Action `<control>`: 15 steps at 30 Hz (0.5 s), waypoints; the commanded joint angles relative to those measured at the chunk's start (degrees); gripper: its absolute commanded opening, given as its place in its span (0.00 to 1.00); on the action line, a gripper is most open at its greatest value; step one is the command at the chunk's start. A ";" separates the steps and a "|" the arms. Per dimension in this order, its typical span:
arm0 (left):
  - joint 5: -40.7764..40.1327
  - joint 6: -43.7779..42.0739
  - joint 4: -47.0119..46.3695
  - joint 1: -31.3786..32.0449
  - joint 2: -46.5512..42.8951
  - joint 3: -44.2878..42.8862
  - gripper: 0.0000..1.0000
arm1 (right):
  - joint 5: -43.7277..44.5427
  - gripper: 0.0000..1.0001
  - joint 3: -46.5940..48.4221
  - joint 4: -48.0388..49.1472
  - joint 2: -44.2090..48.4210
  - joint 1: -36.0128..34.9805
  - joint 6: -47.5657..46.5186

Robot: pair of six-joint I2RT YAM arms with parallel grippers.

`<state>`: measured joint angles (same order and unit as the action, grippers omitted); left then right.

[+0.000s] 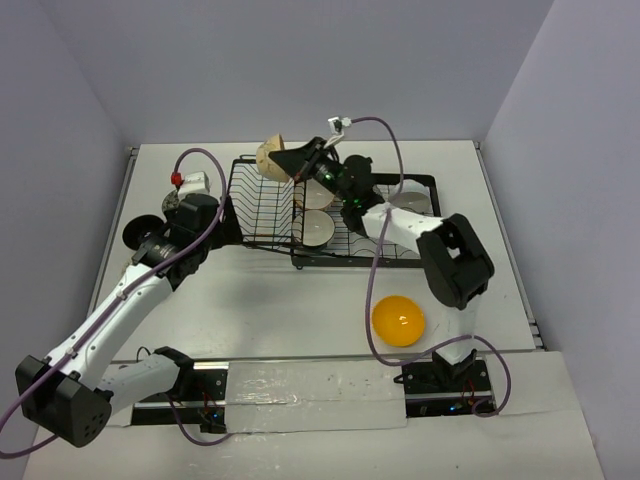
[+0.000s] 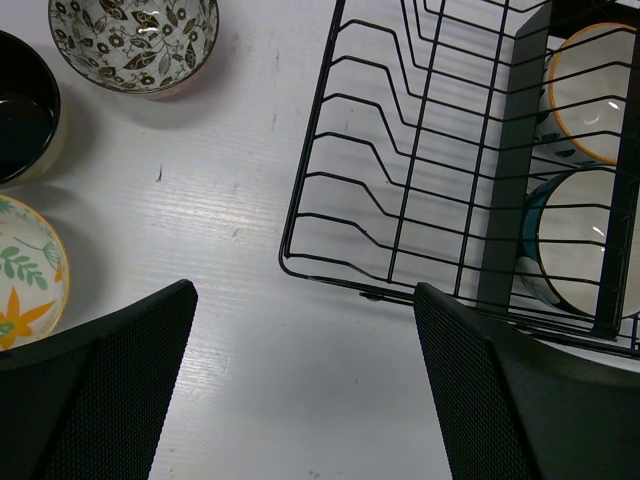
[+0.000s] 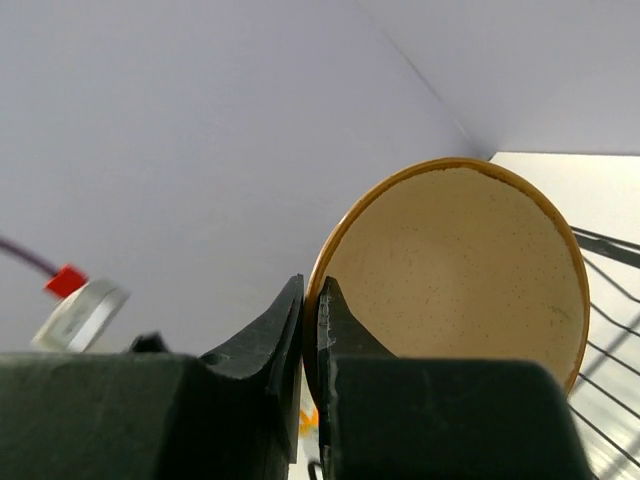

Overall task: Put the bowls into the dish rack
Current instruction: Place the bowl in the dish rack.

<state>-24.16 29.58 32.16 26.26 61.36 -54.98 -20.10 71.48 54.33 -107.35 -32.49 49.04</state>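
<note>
Black wire makes up the dish rack (image 1: 262,200), which stands at the far middle of the white table (image 1: 300,310). The right gripper (image 3: 310,300) reaches across it from the right and is clenched on the rim of a cream bowl (image 3: 460,270), one finger inside the rim and one outside. That bowl has a brown-orange edge. It is tilted up on its side and held in the air at the rack's far left corner, with the rack's wires showing below it at the right of the wrist view.

Two bowls with white insides already sit in the rack, side by side near its middle: the near one (image 1: 318,228) and the far one (image 1: 318,195). From the left wrist they lie beyond a black bar, past the bare wire slots. A paler bowl (image 1: 410,200) lies at the right end of the rack.

The left gripper (image 2: 303,300) is released, its fingers spread wide with nothing between them. It hovers over bare table just beside the left end of the rack. Three bowls rest on the table on its other side: a grey leaf-patterned bowl (image 2: 133,40), a black bowl (image 2: 20,105) and a yellow flowered bowl (image 2: 25,270).

An orange-yellow bowl (image 1: 399,320) sits upright on the table near the right arm's base, well apart from the rack.
</note>
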 commanded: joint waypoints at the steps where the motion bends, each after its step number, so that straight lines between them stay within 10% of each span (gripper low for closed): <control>1: -2.03 -0.14 -1.49 -0.33 -2.47 -0.57 0.95 | 7.00 0.00 7.69 3.34 -2.94 -2.05 3.00; 15: -2.12 -0.23 -0.70 -0.33 -2.13 -0.83 0.96 | 4.81 0.00 14.74 -7.74 -10.16 -4.16 -2.01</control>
<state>-25.41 29.58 32.23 26.17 59.70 -54.98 -15.84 83.68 43.05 -117.89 -36.51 48.34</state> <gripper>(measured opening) 0.956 0.101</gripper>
